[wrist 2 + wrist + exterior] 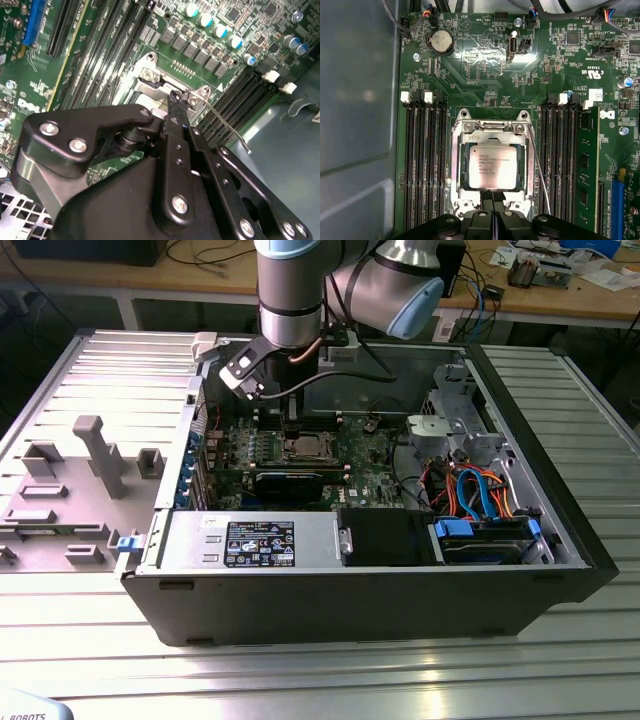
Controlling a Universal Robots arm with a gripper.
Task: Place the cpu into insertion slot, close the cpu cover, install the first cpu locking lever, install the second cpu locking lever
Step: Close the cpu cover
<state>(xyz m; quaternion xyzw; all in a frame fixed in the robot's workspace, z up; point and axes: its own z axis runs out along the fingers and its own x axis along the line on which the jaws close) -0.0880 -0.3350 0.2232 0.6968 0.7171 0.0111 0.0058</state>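
open computer case (350, 592) on a metal table, arm reaching in from above. the cpu (492, 167) lies flat in its slot on the green board (485, 75), metal top up, so the first step reads as done. the cpu cover (457, 165) lies down around it, the chip showing through the square cut-out; closing appears done too, though whether the frame is fully seated is hard to judge from these angles.

one thin wire lever (540, 172) runs along one side of the slot, between it and a bank of memory slots (570, 165). its hooked free end stands out from the slot and looks unlatched, so the lever steps remain. a second lever can be made out on the opposite side.

the gripper (493, 202) has its fingers pressed together with nothing visible between them, tips resting at the edge of the cover, at the middle of one side.

the cpu is square, with no real long axis; its edges sit parallel to the slot frame and the memory slots. the lever's long axis follows those slots.
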